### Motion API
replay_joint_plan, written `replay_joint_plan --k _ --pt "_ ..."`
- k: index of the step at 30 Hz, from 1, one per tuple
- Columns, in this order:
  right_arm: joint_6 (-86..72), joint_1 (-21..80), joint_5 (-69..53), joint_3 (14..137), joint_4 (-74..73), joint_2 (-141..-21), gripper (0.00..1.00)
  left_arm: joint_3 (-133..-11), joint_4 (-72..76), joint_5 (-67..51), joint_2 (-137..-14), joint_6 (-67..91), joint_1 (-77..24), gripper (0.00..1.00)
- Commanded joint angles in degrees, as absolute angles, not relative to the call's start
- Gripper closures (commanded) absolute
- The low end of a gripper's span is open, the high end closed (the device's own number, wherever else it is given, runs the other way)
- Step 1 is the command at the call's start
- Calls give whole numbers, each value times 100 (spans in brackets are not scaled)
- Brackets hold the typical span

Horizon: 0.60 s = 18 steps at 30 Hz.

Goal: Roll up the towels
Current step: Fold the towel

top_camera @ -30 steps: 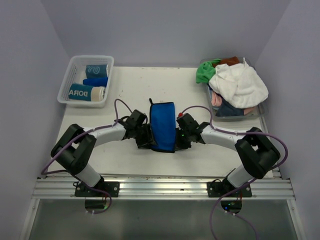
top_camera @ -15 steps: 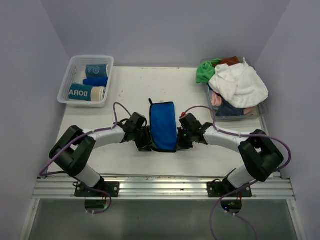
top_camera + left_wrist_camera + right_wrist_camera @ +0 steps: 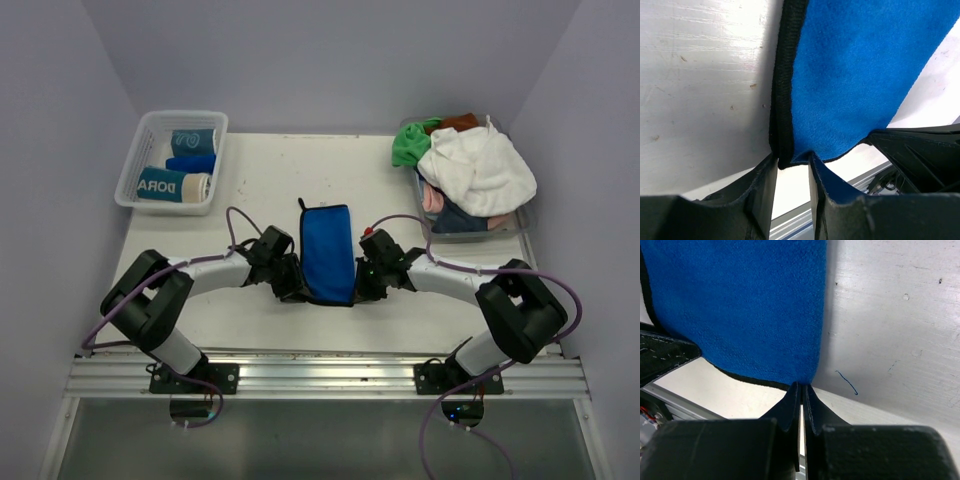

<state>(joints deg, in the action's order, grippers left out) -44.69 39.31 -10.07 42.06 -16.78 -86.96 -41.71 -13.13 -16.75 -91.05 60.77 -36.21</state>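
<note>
From above, the blue towel (image 3: 328, 252) lies flat on the surface (image 3: 270, 175), central, towards the near edge. Left wrist: the left fingers (image 3: 762, 192), still apart, are closing on its black-hemmed near-left corner. Right wrist: the right fingers (image 3: 789, 407), almost pressed together, nip its near-right corner.

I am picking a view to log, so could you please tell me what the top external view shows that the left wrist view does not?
Top only: the basket of rolled towels and the towel pile. Left wrist only: the left end effector closing on the blue towel at its black-hemmed corner. Both: that towel and the table.
</note>
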Motion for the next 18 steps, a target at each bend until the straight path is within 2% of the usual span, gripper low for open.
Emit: replay_joint_plan --k 1,6,9,14,17,18 --pt "-4570 3920 -1028 4166 -1529 -8569 100 -3982 -1590 -906 -9369 6012 -3674 65" --pt "-4570 3911 -984 4157 -1556 -8534 100 -3797 -1784 -677 -9001 6126 -3683 61" --pt "-4570 3911 -1011 4149 -1521 -8552 100 -3744 -1775 -607 -8982 6135 -3691 65" --pt "-4562 3920 -1028 4166 -1521 -8578 100 -3849 -1574 -729 -9324 6108 -3718 66" --pt "-4561 3920 -993 4149 -1538 -8534 96 -3981 -1556 -729 -9474 6073 -3744 67" --pt "-4544 3920 -984 4140 -1582 -8534 91 -4016 -1556 -738 -9492 6056 -3753 70"
